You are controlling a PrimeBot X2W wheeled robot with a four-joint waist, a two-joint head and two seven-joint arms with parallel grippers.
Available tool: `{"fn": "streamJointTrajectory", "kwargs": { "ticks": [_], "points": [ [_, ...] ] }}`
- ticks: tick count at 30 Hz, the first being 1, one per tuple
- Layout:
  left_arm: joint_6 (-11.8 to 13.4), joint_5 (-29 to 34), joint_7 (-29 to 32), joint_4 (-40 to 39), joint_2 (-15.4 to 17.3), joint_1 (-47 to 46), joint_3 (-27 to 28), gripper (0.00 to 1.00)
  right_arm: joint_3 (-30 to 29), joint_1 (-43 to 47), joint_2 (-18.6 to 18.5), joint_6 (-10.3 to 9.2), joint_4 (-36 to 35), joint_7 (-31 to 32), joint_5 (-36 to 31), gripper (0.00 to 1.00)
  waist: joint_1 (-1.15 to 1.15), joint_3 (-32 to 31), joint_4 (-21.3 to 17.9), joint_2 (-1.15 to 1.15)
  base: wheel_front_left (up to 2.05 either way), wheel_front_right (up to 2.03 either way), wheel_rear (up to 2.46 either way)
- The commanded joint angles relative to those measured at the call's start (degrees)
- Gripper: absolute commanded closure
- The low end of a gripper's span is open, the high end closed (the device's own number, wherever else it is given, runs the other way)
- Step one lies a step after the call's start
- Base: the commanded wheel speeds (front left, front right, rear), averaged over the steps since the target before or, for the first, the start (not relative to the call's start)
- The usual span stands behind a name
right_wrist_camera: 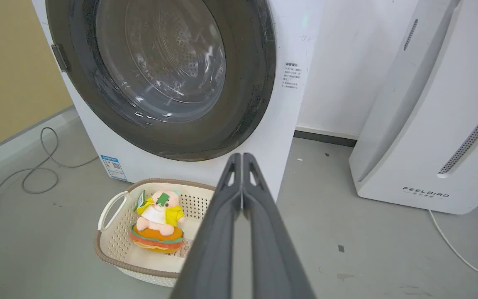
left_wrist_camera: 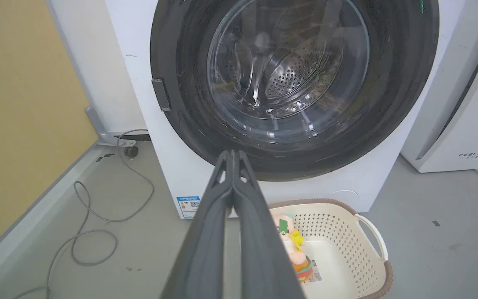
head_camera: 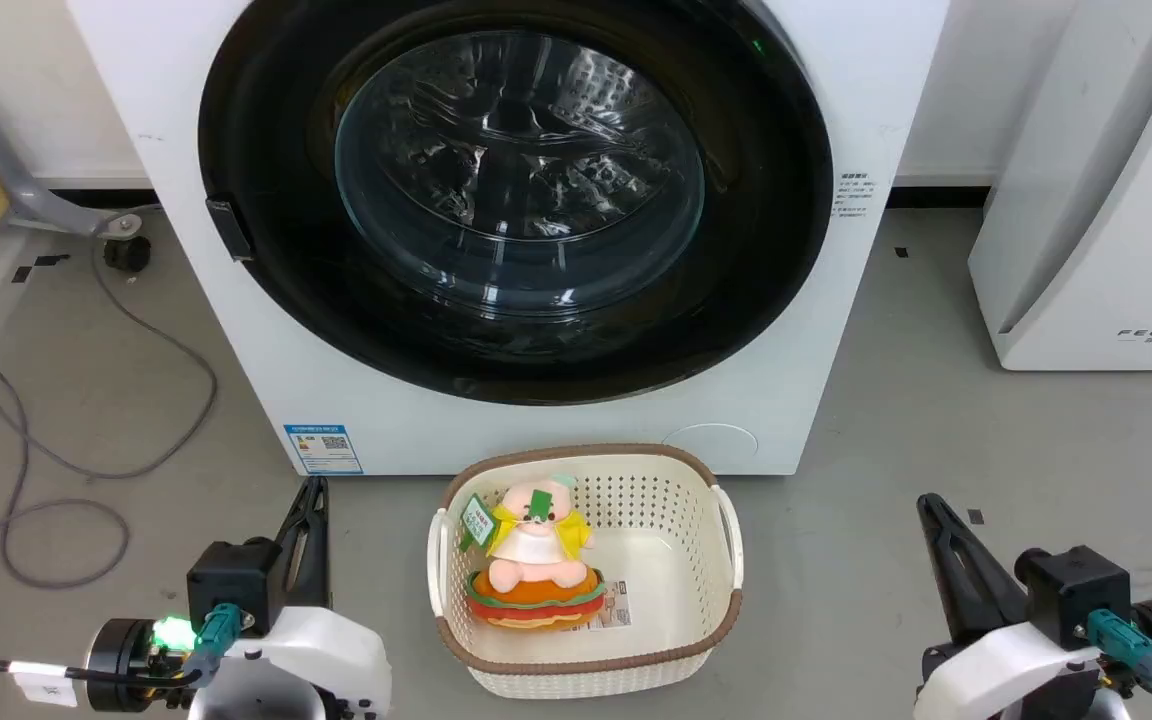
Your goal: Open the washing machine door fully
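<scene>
The white washing machine (head_camera: pixel 836 330) stands straight ahead, its round door (head_camera: pixel 516 190) lying flat against the front, closed. The door has a wide glossy black rim, a clear glass centre and a small dark handle tab (head_camera: pixel 230 228) at its left edge. The steel drum shows through the glass in the left wrist view, where the door (left_wrist_camera: pixel 293 70) fills the top. My left gripper (head_camera: pixel 313 492) rests low at the lower left, shut and empty, well short of the door. My right gripper (head_camera: pixel 928 505) sits at the lower right, also shut and empty.
A cream basket (head_camera: pixel 716 600) with a plush toy (head_camera: pixel 534 560) stands on the floor right before the machine, between my arms. A white FEELBIRD appliance (head_camera: pixel 1106 200) stands to the right. Grey cables (head_camera: pixel 56 460) loop on the floor at left, beside a yellow wall (left_wrist_camera: pixel 19 104).
</scene>
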Motion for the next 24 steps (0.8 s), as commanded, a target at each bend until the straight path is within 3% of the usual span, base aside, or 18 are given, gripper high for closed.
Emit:
{"fn": "streamJointTrajectory", "kwargs": {
  "ticks": [1,15,16,24],
  "points": [
    [-0.3,0.2,0.0,-0.2,0.0,1.0,0.1,1.00,0.0,-0.7,0.2,0.03,-0.2,0.0,-0.4,1.00,0.00,0.0,0.0,0.00,0.00,0.00,0.00],
    [-0.3,0.2,0.0,-0.2,0.0,1.0,0.1,1.00,0.0,-0.7,0.2,0.03,-0.2,0.0,-0.4,1.00,0.00,0.0,0.0,0.00,0.00,0.00,0.00],
    [0.0,0.0,0.0,0.0,0.0,0.0,0.0,0.00,0.0,0.0,0.0,0.00,0.0,0.0,0.0,0.00,0.00,0.0,0.0,0.00,0.00,0.00,0.00],
    [0.1,-0.5,-0.7,0.9,0.0,-0.1,-0.8,0.00,0.0,0.1,0.0,-0.01,0.9,-0.7,0.7,0.00,0.00,0.0,0.0,0.00,0.00,0.00,0.00]
  ]
}}
